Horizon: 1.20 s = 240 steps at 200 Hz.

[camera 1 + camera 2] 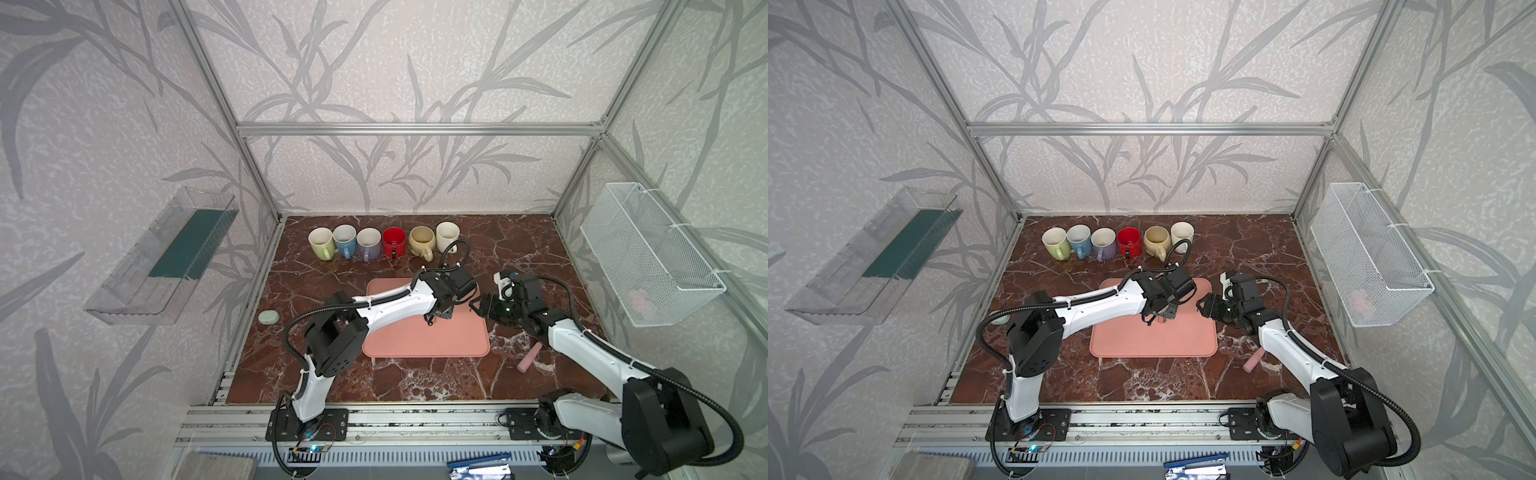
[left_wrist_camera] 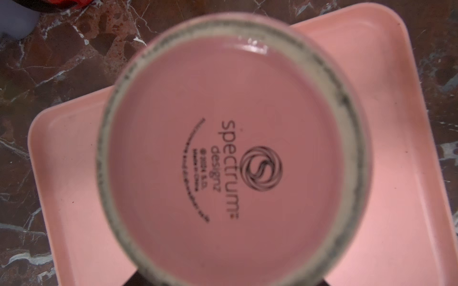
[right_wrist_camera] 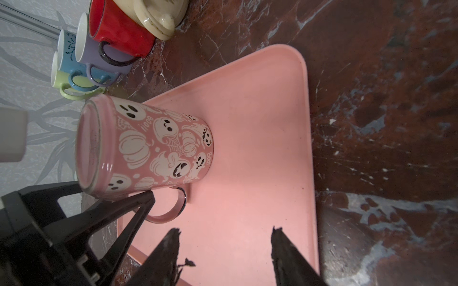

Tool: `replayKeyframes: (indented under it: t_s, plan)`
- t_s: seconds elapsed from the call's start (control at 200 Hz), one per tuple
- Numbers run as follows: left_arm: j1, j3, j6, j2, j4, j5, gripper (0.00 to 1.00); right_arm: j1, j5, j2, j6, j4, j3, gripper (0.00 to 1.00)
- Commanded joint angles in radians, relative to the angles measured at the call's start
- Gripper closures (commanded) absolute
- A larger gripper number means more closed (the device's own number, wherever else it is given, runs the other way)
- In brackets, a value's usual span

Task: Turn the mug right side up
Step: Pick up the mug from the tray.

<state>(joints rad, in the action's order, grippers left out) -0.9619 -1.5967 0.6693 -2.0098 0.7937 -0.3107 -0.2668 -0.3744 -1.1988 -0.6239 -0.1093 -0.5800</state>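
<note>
A pink mug (image 3: 153, 143) printed with white ghosts and pumpkins stands upside down on the pink tray (image 3: 247, 123), its handle (image 3: 171, 213) towards the front of the tray. Its base (image 2: 228, 148) fills the left wrist view. In both top views my left gripper (image 1: 440, 311) hangs straight over the mug and hides it. One of its fingers (image 3: 138, 208) lies against the mug's wall beside the handle; the other is hidden behind the mug. My right gripper (image 3: 225, 230) is open and empty over the tray's right part, a short way from the mug (image 1: 478, 307).
Several upright mugs (image 1: 382, 243) stand in a row along the back wall. A pink cylinder (image 1: 528, 357) lies right of the tray and a pale green round object (image 1: 269, 317) lies at the left. A wire basket (image 1: 648, 257) and a clear shelf (image 1: 166, 257) hang on the side walls.
</note>
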Motion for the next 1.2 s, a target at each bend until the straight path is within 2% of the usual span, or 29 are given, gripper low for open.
replayKeyframes:
  t_s: [0.0,0.75,1.105,1.195]
  plan:
    - [0.005,-0.028,0.032,-0.02,0.049,-0.032,0.48,0.003,0.008,0.016,0.004,0.005,0.009,0.4]
    - [0.038,0.015,0.021,-0.003,-0.021,0.045,0.71,0.003,-0.003,-0.008,0.006,0.019,0.008,0.4]
    - [0.043,0.069,0.02,0.045,-0.069,0.058,1.0,0.003,-0.004,0.018,0.021,0.011,0.009,0.4]
    - [0.045,0.083,0.0,0.067,-0.085,0.07,1.0,0.003,-0.021,0.023,0.029,0.024,0.014,0.4]
